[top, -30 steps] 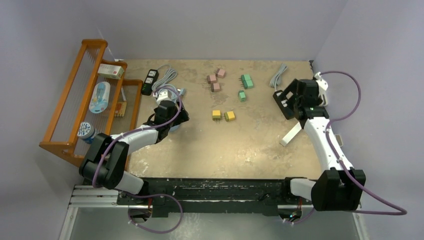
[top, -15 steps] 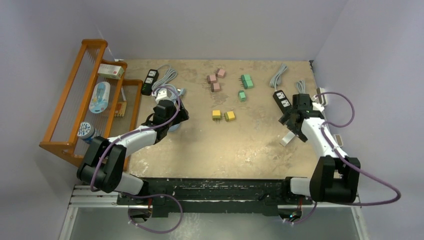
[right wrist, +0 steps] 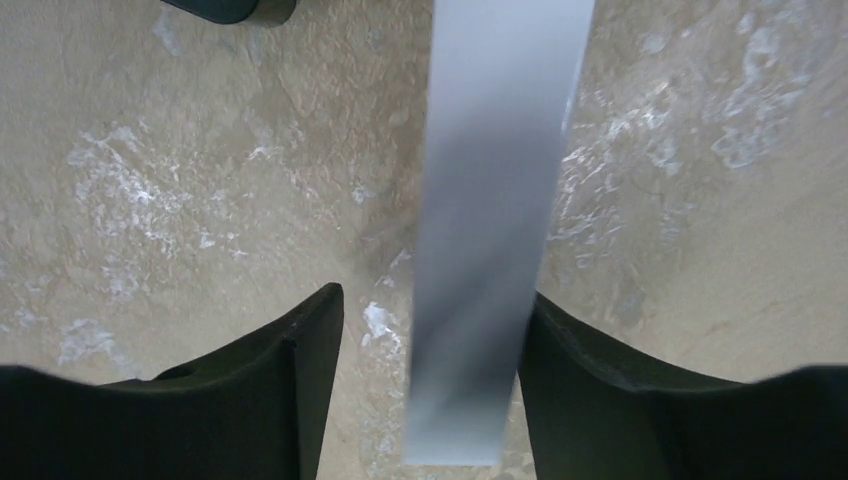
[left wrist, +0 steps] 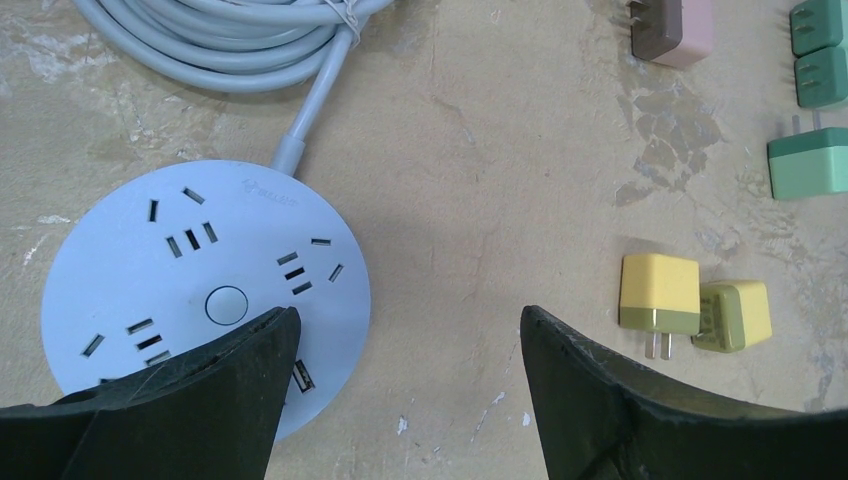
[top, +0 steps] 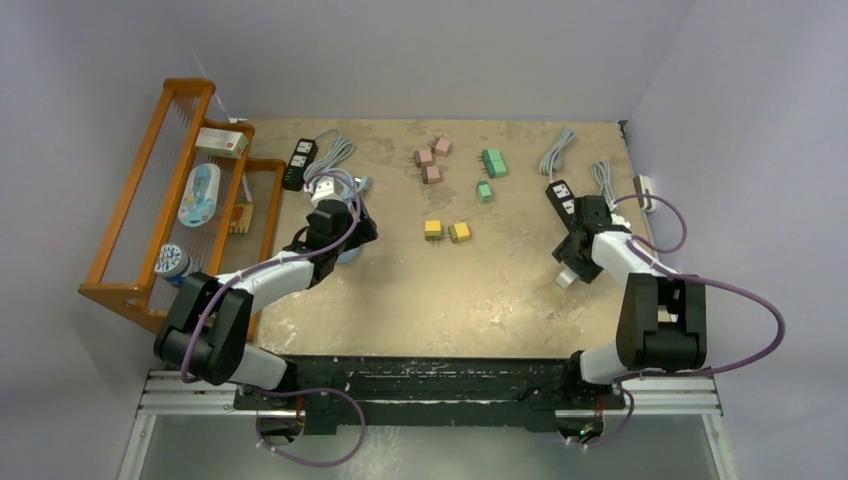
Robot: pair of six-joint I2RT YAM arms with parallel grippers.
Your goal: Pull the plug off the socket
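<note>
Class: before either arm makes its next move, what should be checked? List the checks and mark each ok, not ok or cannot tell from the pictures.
1. The left gripper is open: ok, jaws apart.
2. It is over the round socket: ok, one finger overlaps its rim.
3. A plug sits in the round socket: not ok, every visible slot is empty; part is hidden.
4. The right gripper is open: ok, the white bar lies between its jaws.
5. Its fingers touch the bar: cannot tell, the view is blurred.
6. The yellow plugs are out of the way: ok, lying loose, apart from the socket.
</note>
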